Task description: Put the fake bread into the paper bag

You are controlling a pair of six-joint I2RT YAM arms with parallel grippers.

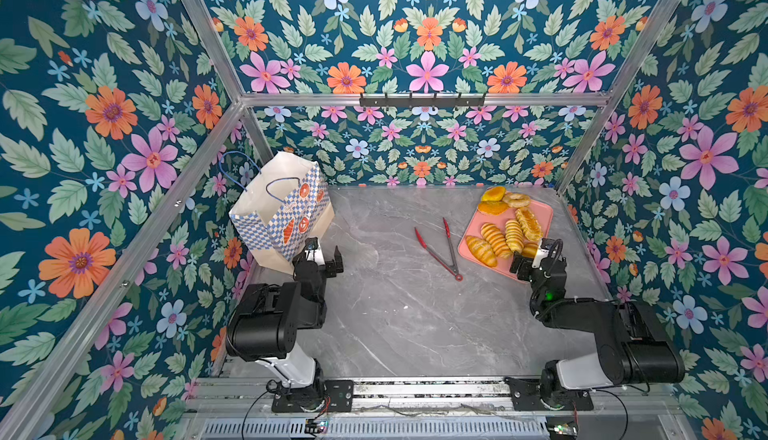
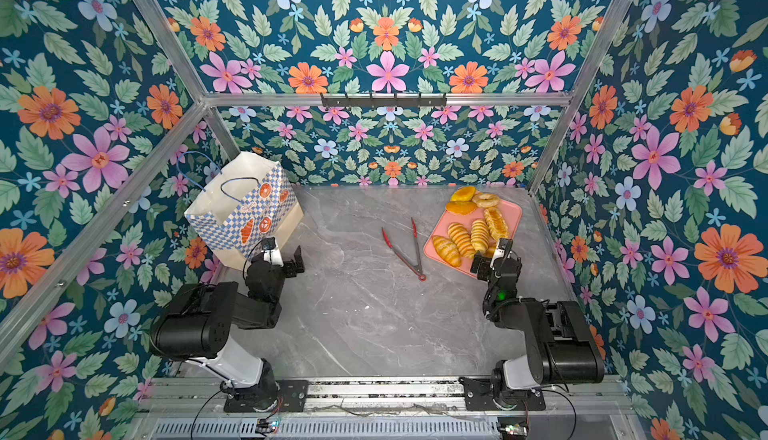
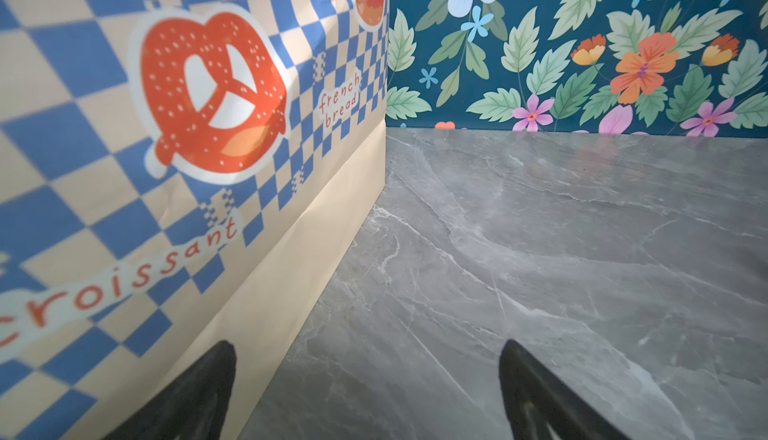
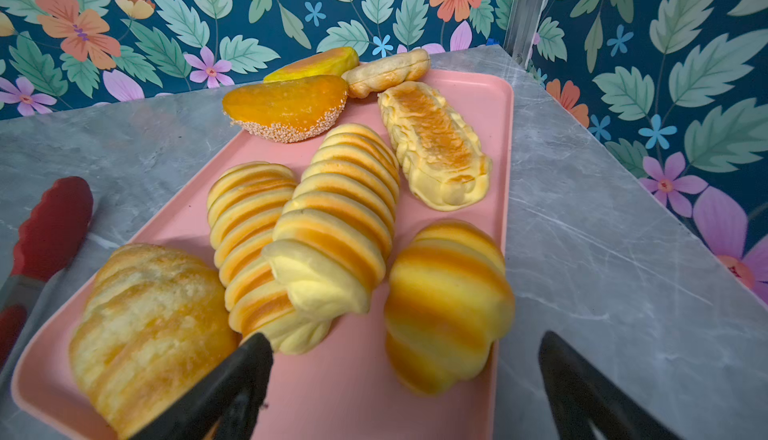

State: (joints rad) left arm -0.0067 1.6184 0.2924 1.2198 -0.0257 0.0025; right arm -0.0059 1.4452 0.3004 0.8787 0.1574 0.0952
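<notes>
Fake bread, eight glossy golden-yellow toy pastries, lies on one flat pink tray at the grey marble counter's far right: five oblong loaves with long axes running far-left to near-right, two round buns, one ring doughnut. One tall cream, blue-checked paper bag stands far left, mouth up. One pair of red-tipped tongs lies between. Left jaws gape beside the bag; right jaws gape empty over the tray's near end.

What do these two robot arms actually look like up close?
The left arm and right arm each have bulky black rounded joint housings and a white lower link, on black base plates. Thin black cables loop along them. The left gripper and right gripper each have two tapered black fingers. A green light glows on the right arm.
</notes>
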